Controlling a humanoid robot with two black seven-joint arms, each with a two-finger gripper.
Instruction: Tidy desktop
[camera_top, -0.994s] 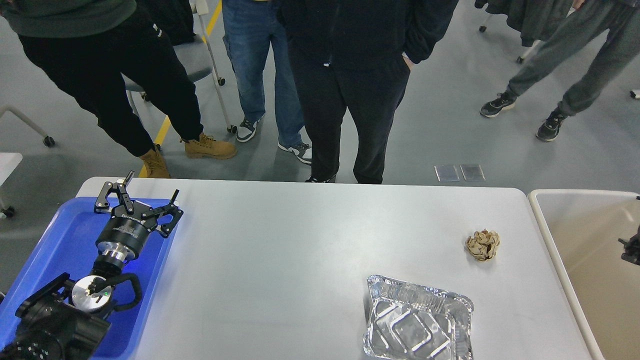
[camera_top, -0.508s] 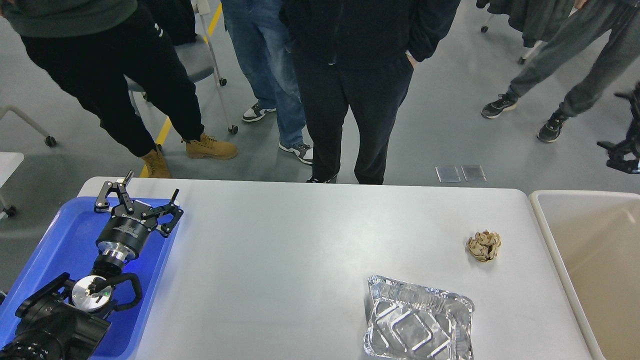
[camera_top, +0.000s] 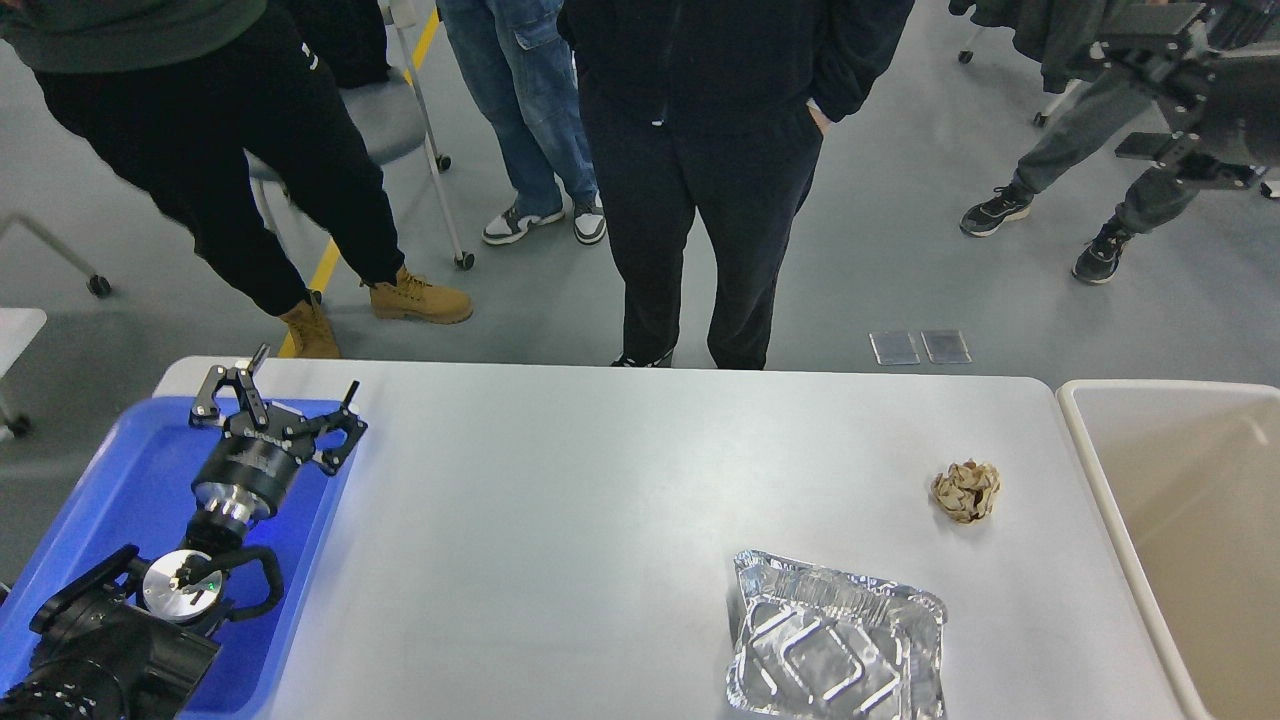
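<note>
The white-grey desktop (camera_top: 600, 520) fills the lower part of the head view. On it lie a crumpled brown paper ball (camera_top: 966, 490) at the right and a crushed foil tray (camera_top: 835, 650) near the front edge. My left gripper (camera_top: 300, 372) is open and empty, hovering over the far right corner of the blue tray (camera_top: 120, 480). My right gripper (camera_top: 1125, 95) is raised high at the top right, close to the camera and blurred, with its two fingers apart and nothing between them.
A beige rimmed bin (camera_top: 1085, 470) stands against the desktop's right edge. Several people stand just beyond the far edge, one in black right at the middle (camera_top: 700, 200). A wheeled chair (camera_top: 400, 120) is behind at the left.
My right gripper has risen from over the beige bin to high at the top right. The left arm has stayed put. The person in jeans has shifted their feet.
</note>
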